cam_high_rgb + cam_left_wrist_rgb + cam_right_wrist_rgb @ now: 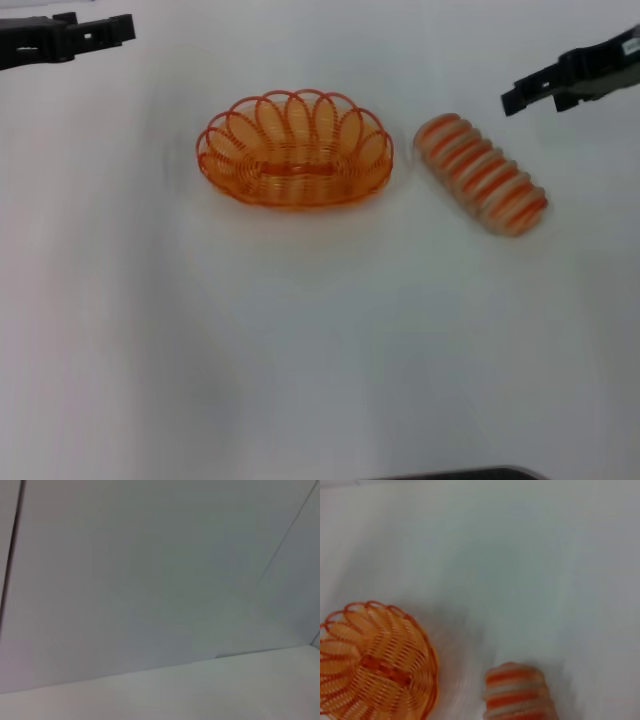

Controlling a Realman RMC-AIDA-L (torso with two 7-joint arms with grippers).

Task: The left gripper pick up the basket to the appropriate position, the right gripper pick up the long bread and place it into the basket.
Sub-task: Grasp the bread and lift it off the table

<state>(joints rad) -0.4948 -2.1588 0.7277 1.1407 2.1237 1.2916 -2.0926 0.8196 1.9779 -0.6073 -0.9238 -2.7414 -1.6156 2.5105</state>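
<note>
The orange wire basket sits upright on the white counter, nothing inside it. Just beside it, toward the robot's right and apart from its rim, lies the long bread — a tan loaf crossed with orange-red stripes, set at a slant. The left tool hangs at the far left corner, well away from the basket; whether it is spread or pressed together I cannot tell. The right tool hovers beyond the bread's far end, touching nothing — its state cannot be told either. The right wrist view shows the basket and one end of the loaf.
</note>
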